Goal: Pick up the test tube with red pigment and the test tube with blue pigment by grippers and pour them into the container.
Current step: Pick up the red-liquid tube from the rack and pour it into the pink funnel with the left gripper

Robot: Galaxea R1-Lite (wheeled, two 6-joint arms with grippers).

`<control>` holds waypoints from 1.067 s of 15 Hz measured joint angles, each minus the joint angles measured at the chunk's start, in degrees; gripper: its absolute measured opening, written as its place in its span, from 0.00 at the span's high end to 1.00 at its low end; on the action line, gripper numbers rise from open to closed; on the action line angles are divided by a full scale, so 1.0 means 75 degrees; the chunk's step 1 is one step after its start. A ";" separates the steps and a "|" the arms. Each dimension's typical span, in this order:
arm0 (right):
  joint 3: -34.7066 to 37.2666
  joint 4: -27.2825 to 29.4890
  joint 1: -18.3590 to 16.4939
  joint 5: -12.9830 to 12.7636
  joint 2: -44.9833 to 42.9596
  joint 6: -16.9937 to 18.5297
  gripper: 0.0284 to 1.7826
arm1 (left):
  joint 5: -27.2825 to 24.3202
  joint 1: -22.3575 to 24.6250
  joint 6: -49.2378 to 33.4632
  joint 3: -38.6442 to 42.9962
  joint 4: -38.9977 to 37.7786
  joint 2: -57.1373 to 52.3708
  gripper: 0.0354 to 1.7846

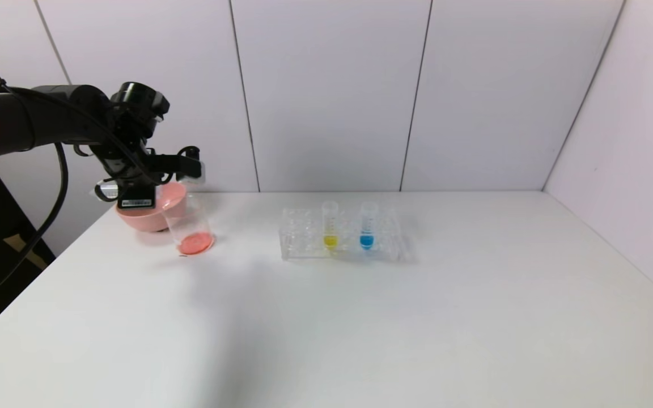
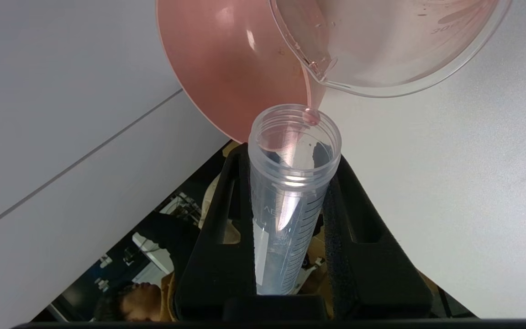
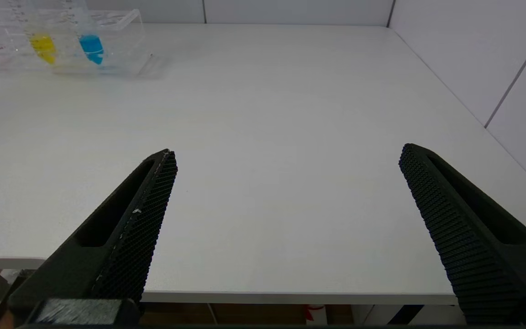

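The left gripper [image 2: 290,201] clamps the red tube [image 2: 288,196], tipped with its mouth at the beaker's [image 1: 189,224] rim, a thin red stream running from tube to beaker; red liquid pools in the beaker's bottom, just beside the pink bowl [image 1: 145,214]; the blue tube [image 1: 367,225] stands upright in the rack [image 1: 340,235] next to a yellow tube [image 1: 330,225]; the right gripper [image 3: 286,219] hangs spread wide and empty over the table's [image 3: 290,114] near edge.

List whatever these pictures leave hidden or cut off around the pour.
- Head view: the test tube with red pigment is nearly hidden behind the left gripper.
- Left wrist view: the container and the pink bowl are cut off by the top edge; the liquid level is unseen.
- Head view: the right gripper is out of frame.
- Right wrist view: the tube rack is cut by the top edge.
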 joint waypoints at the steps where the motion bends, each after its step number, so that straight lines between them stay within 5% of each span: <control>1: 0.0000 0.0000 -0.0003 0.0000 0.0000 0.0000 0.00 | 0.0059 -0.0021 0.0000 0.0000 0.0000 0.0000 0.77; 16: 0.0000 0.0000 0.0000 0.0000 0.0000 0.0000 0.00 | 0.0190 -0.0052 0.0003 0.0000 0.0000 0.0002 0.77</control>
